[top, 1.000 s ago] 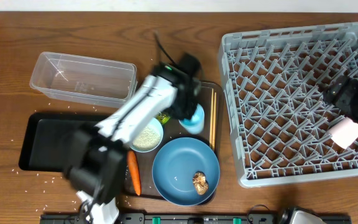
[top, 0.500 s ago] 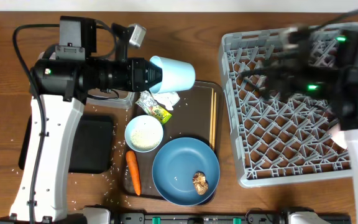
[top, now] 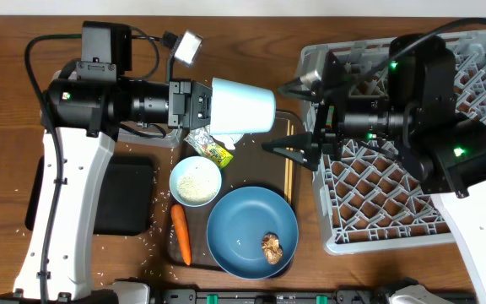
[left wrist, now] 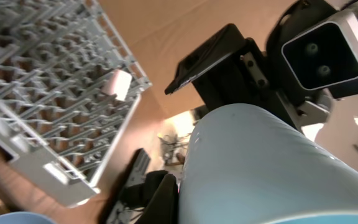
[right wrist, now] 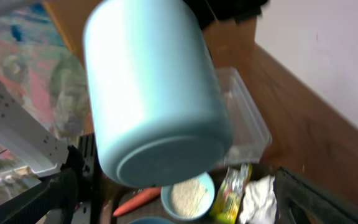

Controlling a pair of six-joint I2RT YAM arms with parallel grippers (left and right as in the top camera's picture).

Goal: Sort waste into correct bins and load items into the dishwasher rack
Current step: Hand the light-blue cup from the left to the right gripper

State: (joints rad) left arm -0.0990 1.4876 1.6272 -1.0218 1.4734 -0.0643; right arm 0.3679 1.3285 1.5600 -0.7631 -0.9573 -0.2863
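While cup (top: pixel 241 107) hangs sideways, right gripper (top: pixel 274 116) gapes

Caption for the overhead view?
Left tool holds the blue cup sideways, base toward the open right tool by the rack.

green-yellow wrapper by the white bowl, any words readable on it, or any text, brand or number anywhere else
green-yellow wrapper: printed, but too small and blurred to read
light blue cup: plain, no text
dishwasher rack: no label visible
No text can be read in any view.
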